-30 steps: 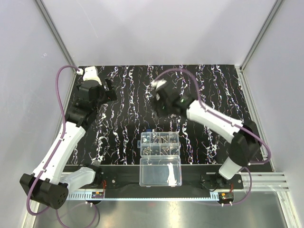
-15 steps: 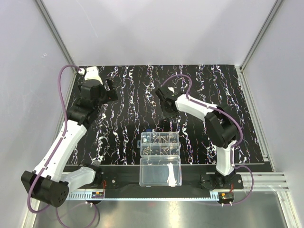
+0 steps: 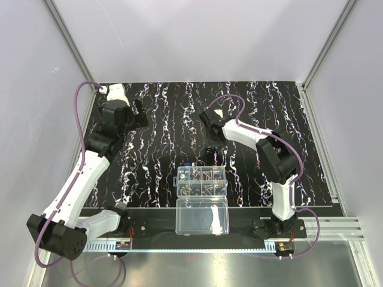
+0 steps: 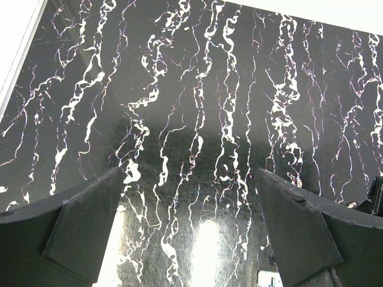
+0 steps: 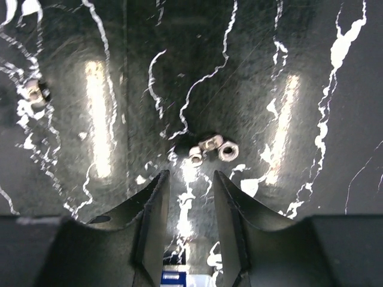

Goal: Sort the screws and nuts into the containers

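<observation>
Containers (image 3: 201, 182) of the clear organizer box sit at 12 o'clock from its undivided lid half (image 3: 202, 216), which lies nearest the arm bases. From above, the compartments hold a dark, silvery jumble of small metal parts, too fine to tell apart. A small blue piece (image 3: 190, 164) rests on the mat (image 3: 161, 149) just off the box's far left corner.

Beyond the box, again at 12 o'clock, the right gripper (image 3: 210, 155) points down close over the mat. The overhead camera does not show its jaws. The right wrist camera does: the fingers (image 5: 157, 203) stand partly apart with only bare mat in the gap, gripping nothing.

Only that wrist view picks out the loose nuts (image 5: 212, 148). Three lie bunched and touching, just past the fingertips at about 1 o'clock. A lone nut (image 5: 37, 92) lies well apart at 10 o'clock. The blue piece shows at the wrist frame's bottom edge, between the finger bases.

Farthest back, at 10 o'clock from the box, the left gripper (image 3: 139, 113) hangs above the mat. Its wrist view shows the jaws spread wide, with streaked mat and no parts between the pads (image 4: 84, 233).
</observation>
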Tool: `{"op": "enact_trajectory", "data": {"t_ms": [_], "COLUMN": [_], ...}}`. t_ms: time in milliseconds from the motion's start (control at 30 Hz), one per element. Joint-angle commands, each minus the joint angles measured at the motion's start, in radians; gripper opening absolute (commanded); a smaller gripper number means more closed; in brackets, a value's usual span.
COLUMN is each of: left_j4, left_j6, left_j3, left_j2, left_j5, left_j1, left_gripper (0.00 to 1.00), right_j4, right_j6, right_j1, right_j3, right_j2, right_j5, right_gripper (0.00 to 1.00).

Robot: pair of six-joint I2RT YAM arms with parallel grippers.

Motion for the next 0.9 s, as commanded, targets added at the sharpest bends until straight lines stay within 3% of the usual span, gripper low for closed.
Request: {"op": "enact_trajectory", "data": {"t_ms": [0, 633, 867], "left_j4": [0.033, 0.033, 0.033], "left_j6": [0.005, 0.006, 0.006], "left_j3": [0.026, 0.026, 0.026], "left_j2": [0.003, 0.012, 0.01], "left_j5": [-0.012, -0.014, -0.015], "left_j1": [0.004, 0.004, 0.004], "left_gripper": [0.99, 0.99, 0.99], "right_j4": [0.035, 0.036, 0.05], "right_j6": [0.008, -0.015, -0.023], "right_j1": [-0.014, -0.021, -0.025], "right_j3": [0.005, 0.011, -0.003], "right_j2": [0.014, 0.063, 0.08], "right_j5": [0.011, 0.005, -0.004], "right_gripper": [0.41, 0.32, 0.18]}}
